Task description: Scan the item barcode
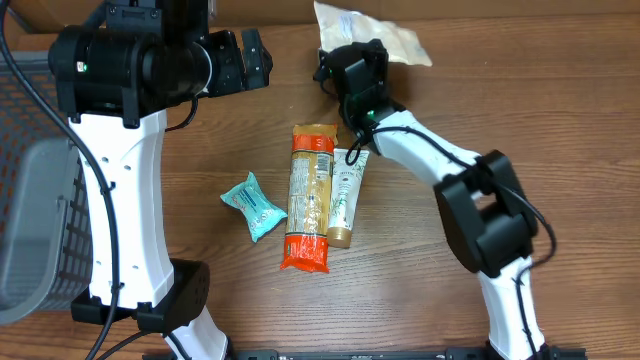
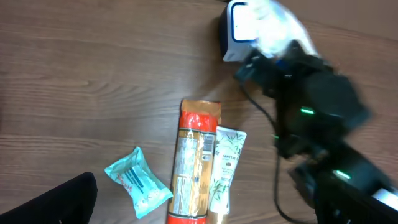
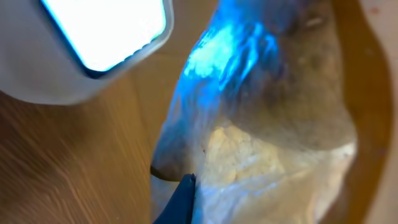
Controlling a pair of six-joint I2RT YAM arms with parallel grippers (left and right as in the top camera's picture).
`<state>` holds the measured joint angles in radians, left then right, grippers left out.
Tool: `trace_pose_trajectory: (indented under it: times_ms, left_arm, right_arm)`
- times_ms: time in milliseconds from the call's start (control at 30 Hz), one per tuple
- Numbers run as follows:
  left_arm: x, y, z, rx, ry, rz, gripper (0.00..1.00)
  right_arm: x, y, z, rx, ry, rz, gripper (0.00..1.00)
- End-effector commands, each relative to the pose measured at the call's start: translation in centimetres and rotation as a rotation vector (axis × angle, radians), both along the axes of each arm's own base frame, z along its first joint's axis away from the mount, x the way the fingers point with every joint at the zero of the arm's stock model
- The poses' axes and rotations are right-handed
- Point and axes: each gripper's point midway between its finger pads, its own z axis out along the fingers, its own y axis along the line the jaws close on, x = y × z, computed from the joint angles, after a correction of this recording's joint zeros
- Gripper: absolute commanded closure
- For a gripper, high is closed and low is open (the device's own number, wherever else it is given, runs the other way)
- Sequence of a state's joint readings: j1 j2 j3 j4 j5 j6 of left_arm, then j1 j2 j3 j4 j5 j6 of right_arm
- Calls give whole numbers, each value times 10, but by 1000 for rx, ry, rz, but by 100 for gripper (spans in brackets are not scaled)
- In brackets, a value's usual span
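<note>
My right gripper (image 1: 342,58) is shut on a pale, crinkly plastic pouch (image 1: 385,38) at the back of the table. In the right wrist view the pouch (image 3: 267,124) fills about half the frame and glows blue at its top. A blue fingertip (image 3: 180,199) presses against its lower edge. The white scanner (image 3: 93,43) with its lit window sits just left of the pouch. The left wrist view shows the scanner (image 2: 239,28) with the pouch (image 2: 283,28) right beside it. My left gripper (image 1: 252,60) hangs open high at the back left, holding nothing.
On the middle of the table lie a long orange pasta packet (image 1: 310,195), a white tube (image 1: 347,195) touching its right side, and a teal wipes packet (image 1: 252,205) to the left. A grey wire basket (image 1: 30,200) stands at the left edge.
</note>
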<state>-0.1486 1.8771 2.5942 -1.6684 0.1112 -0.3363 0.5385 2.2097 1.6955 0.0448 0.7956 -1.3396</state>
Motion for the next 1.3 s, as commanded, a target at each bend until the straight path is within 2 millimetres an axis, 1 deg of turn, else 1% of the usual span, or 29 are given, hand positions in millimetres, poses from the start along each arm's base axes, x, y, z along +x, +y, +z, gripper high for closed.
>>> trace_pose_trajectory:
  times_ms: [0,33,67,133,167,300,367,400,433,467,500,567,633,700,733,800,867,1000,1100,1200,1267]
  left_arm:
    - [4,0,-2,18,-2,-8,0]
    - [4,0,-2,17,-2,-8,0]
    - [4,0,-2,17,-2,-8,0]
    - [4,0,-2,18,-2,-9,0]
    - [4,0,-2,18,-2,-9,0]
    - [4,0,-2,18,-2,-9,1]
    - [4,0,-2,17,-2,-8,1]
    - [4,0,-2,18,-2,-9,0]
    - [4,0,-2,17,-2,-8,0]
    - [4,0,-2,18,-2,-9,0]
    - [4,0,-2,17,-2,-8,0]
    - [4,0,-2,17,-2,-8,1]
    - [4,0,-2,18,-2,-9,0]
    - [4,0,-2,18,-2,-9,0]
    - [4,0,-2,17,-2,-8,1]
    - [4,0,-2,18,-2,-8,1]
    - [4,0,-2,18,-2,-9,0]
    - [4,0,-2,18,-2,-9,0]
    - [4,0,-2,17,-2,-8,0]
    - [4,0,-2,17,-2,-8,0]
    - [4,0,-2,18,-2,-9,0]
  right_arm:
    - [-26,-19,115,261,-197,-82,96]
    - [-32,-23,121,300,-203,-99,96]
    - [-42,-28,130,369,-204,-122,96]
    - [-63,-33,139,526,-158,-136,96]
    - [-74,-32,140,607,-118,-129,96]
    - [-125,-27,148,1054,108,-112,96]
    - [-149,-31,153,1261,225,-142,96]
    - [-162,-36,156,1353,288,-163,96]
    - [-170,-40,156,1406,332,-181,96]
    - [-192,-54,154,1508,467,-219,96]
    - [-204,-61,152,1551,542,-235,96]
    - [-219,-75,145,1632,661,-282,96]
    - [-226,-94,134,1704,730,-360,96]
    - [-225,-121,116,1744,721,-462,96]
    - [-223,-137,104,1762,703,-520,96]
    - [-221,-161,82,1800,675,-613,96]
    - [-220,-185,51,1876,657,-699,96]
    - [-218,-221,-4,1994,569,-818,96]
    - [-217,-241,-35,2056,478,-862,96]
    - [-217,-255,-59,2049,401,-860,96]
    - [-219,-266,-79,1998,328,-894,94]
